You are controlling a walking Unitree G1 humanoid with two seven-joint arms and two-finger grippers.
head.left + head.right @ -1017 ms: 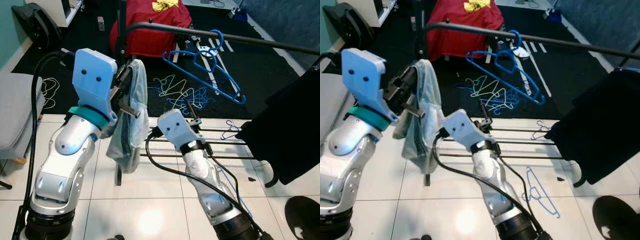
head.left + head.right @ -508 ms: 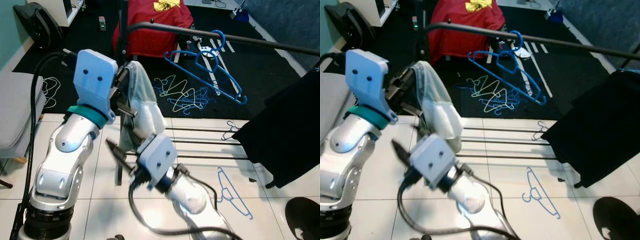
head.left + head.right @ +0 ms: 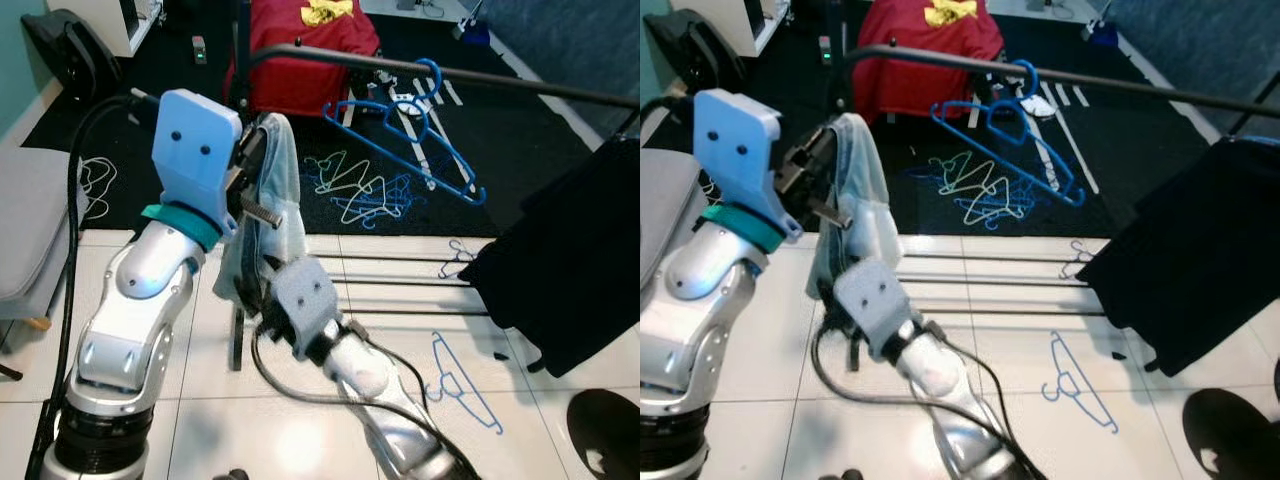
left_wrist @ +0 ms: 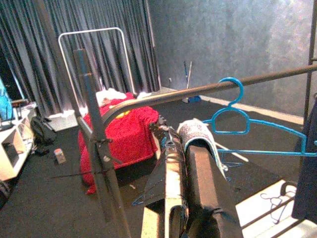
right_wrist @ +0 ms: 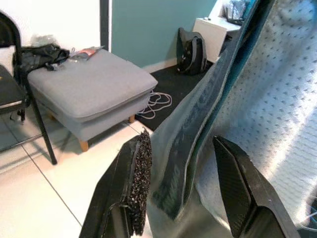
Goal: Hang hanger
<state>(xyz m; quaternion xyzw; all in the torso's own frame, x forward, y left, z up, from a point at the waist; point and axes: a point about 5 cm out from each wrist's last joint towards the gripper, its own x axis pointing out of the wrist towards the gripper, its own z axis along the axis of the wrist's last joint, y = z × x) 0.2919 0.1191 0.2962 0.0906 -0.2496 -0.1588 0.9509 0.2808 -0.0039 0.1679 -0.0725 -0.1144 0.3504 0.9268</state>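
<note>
My left gripper (image 3: 252,196) is raised and shut on a pale blue-grey cloth (image 3: 277,172) that droops from its fingers, close to the left end of the black rack rail (image 3: 500,82). My right gripper (image 5: 183,193) is open at the cloth's lower edge, with the hem (image 5: 185,148) hanging between its two fingers (image 5: 133,183). A blue hanger (image 3: 432,120) hangs tilted on the rail by its hook. Another blue hanger (image 3: 462,385) lies flat on the white tiles to the right.
A black garment (image 3: 580,250) hangs at the rail's right end. A tangle of hangers (image 3: 360,190) lies on the dark carpet beyond the rack's floor bars (image 3: 400,285). A red-covered heap (image 3: 300,50) stands behind, and a grey ottoman (image 3: 30,230) at my left.
My right arm has swung from right of the cloth down and leftward, bringing its gripper to the cloth's lower edge. The cloth billowed out half a second ago and hangs straighter now.
</note>
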